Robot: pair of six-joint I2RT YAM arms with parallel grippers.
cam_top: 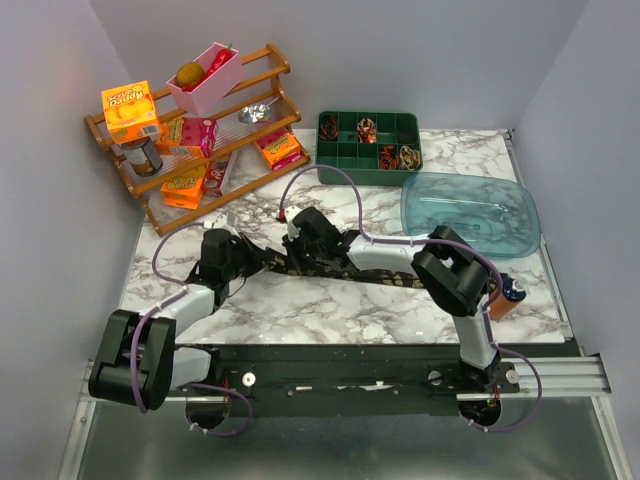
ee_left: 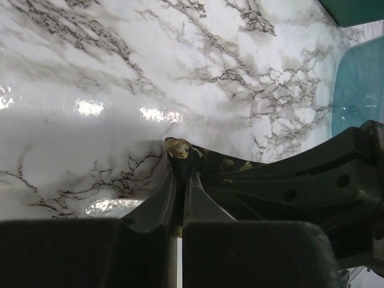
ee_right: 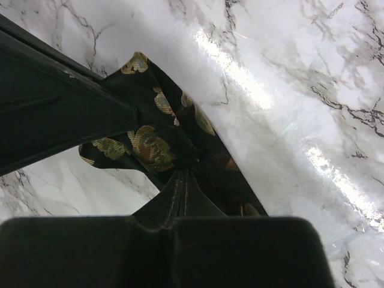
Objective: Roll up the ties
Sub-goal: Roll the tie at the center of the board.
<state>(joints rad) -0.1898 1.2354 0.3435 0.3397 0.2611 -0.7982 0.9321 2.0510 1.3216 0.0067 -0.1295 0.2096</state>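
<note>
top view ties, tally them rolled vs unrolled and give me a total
rolled ties in the green tray: 4
unrolled tie: 1
total: 5

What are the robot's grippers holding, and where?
Both hold the dark patterned tie: the left gripper pinches its end, the right gripper pinches bunched fabric close by.

The boxes (cam_top: 131,110) on the wooden rack (cam_top: 268,52) carry print, but none is legible.
</note>
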